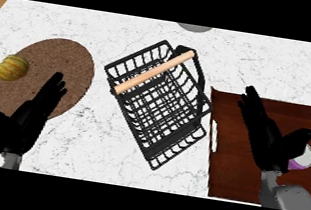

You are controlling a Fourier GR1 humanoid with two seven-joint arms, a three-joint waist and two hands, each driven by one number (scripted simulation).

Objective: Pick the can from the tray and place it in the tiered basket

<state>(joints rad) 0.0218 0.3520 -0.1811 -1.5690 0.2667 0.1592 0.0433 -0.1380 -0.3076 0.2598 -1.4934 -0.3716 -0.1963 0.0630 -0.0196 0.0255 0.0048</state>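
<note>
Hovering over the dark brown tray (pixel 231 169) at the right, the right hand (pixel 269 141) has its fingers (pixel 252 105) straight and pressed together, pointing far, with the thumb stuck out to the right. The can (pixel 304 159) is on the tray's right part, just beside that thumb and partly hidden by the hand; only a purple and white bit shows. Cannot tell whether thumb and can touch. Nothing is curled round the can.

The left hand (pixel 25 120) sits near-left over the near right edge of a round brown mat (pixel 68 58), fingers (pixel 54 87) straight and together, pointing far, thumb off to the left, holding nothing. A yellow-green squash (pixel 12 67) lies on the mat's left side, well apart from that hand.

The black wire tiered basket (pixel 159 112) stands in the middle of the white marble counter (pixel 269 63), between mat and tray, turned at an angle, its wooden handle (pixel 154 72) running across its far part. Its right side is just beside the tray's left edge. No can shows in the basket. A grey round object (pixel 194 27) is cut off at the far edge.
</note>
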